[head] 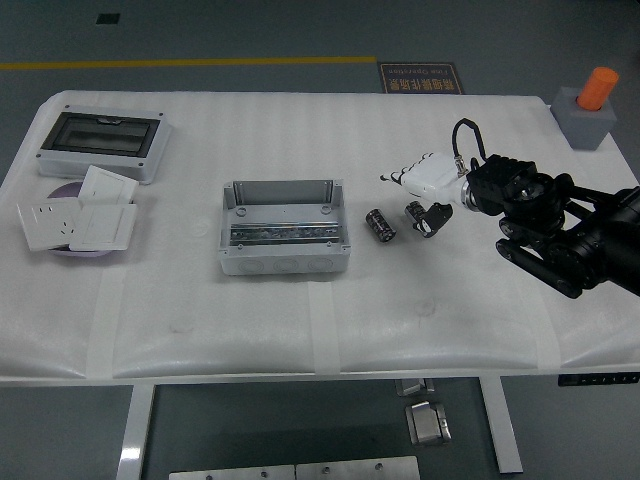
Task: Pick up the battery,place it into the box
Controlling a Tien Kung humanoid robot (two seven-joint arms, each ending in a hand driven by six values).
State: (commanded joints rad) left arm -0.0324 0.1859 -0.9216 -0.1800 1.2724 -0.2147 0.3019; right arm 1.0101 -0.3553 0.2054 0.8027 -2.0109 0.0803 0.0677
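A small dark cylindrical battery (pixel 379 223) lies on the white table, just right of an open grey box (pixel 283 228) with a metal rail inside. My right hand (pixel 408 192) reaches in from the right and hovers just right of and above the battery. Its white fingers (pixel 402 175) are spread above and its dark thumb hangs below, with nothing held. The battery is a small gap away from the thumb. The left arm does not show.
A grey enclosure with a dark window (pixel 103 144) sits at the back left. White switch plates (pixel 78 217) lie on a purple disc at the left edge. An orange cylinder in a grey block (pixel 590 110) stands at the far right corner.
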